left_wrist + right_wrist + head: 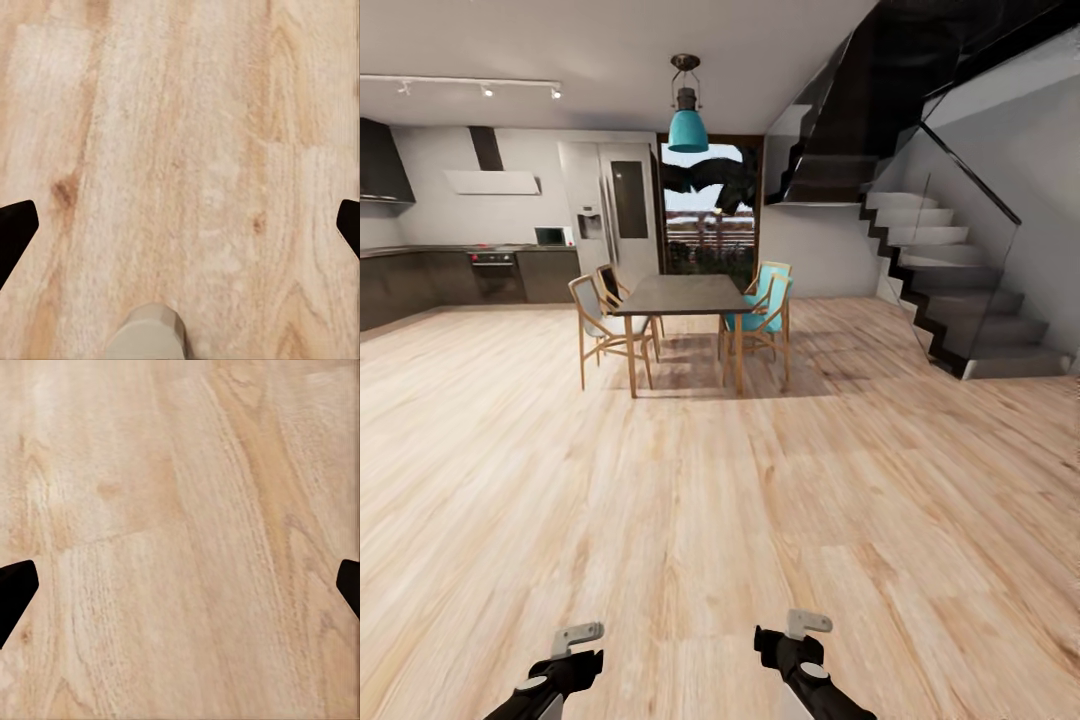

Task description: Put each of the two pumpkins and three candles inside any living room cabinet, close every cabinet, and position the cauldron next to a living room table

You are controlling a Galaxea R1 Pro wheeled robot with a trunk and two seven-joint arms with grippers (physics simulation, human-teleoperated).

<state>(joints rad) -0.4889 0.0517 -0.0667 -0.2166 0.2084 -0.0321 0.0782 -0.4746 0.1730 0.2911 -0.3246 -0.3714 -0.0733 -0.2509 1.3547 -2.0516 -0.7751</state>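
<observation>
The pumpkins, candles, cauldron and cabinet are out of view. My left gripper (pixel 575 650) and right gripper (pixel 792 640) hang low at the near edge of the head view, over bare light wood floor. In the left wrist view the left gripper (pixel 180 225) is open, its dark fingertips (pixel 15 229) far apart with only floorboards between them. The right gripper (pixel 180 585) is open in the same way, with floor between its fingertips (pixel 15 585).
A dark-topped dining table (pixel 682 295) with several wooden chairs (pixel 598 325) stands ahead under a teal pendant lamp (pixel 688 125). Grey kitchen units (pixel 450 275) line the far left wall. A glass-railed staircase (pixel 950 290) rises at the right. Wide wood floor (pixel 720 500) lies between.
</observation>
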